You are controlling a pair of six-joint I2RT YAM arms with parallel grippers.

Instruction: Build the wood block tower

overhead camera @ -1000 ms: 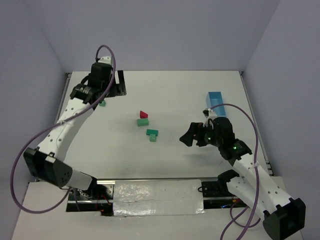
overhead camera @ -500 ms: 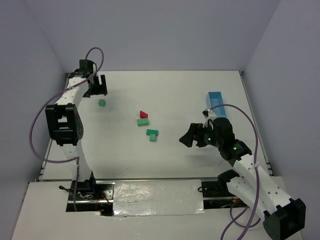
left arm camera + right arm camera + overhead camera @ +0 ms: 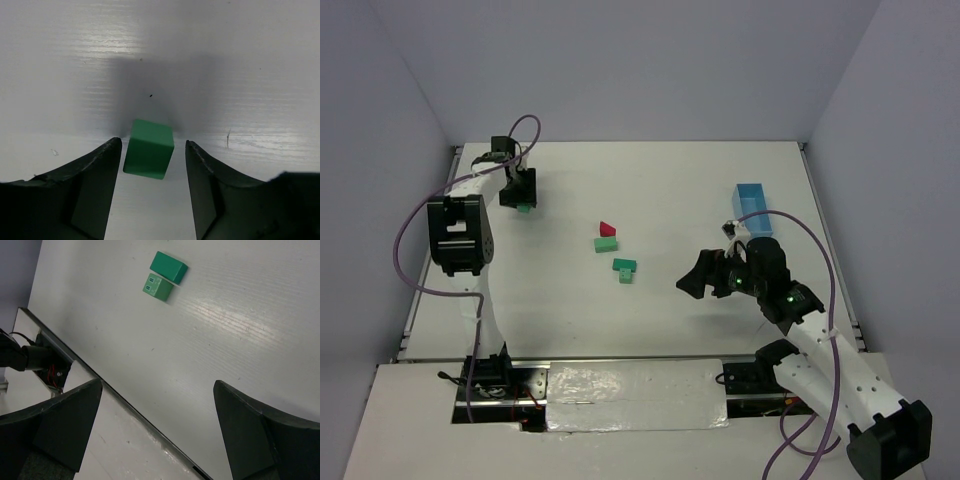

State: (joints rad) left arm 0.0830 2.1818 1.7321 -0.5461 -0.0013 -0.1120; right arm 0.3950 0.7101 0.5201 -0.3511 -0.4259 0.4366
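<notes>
A pick-up was in hand: the left hand [image 3: 152, 146] stood open astride the green cube [image 3: 148, 155] at the bench's [image 3: 670, 190] far left, fingers just clear of it. The next move would call for squeezing, lifting and carrying it toward the green blocks [image 3: 606, 244] mid-bench. The right hand [image 3: 156, 387] hung open and empty.

The top camera looks down from high behind over the whole bench [image 3: 720, 190]. Both wrist cameras face it: left very near, right farther off, sharing two green blocks [image 3: 167, 270] with the top view.
</notes>
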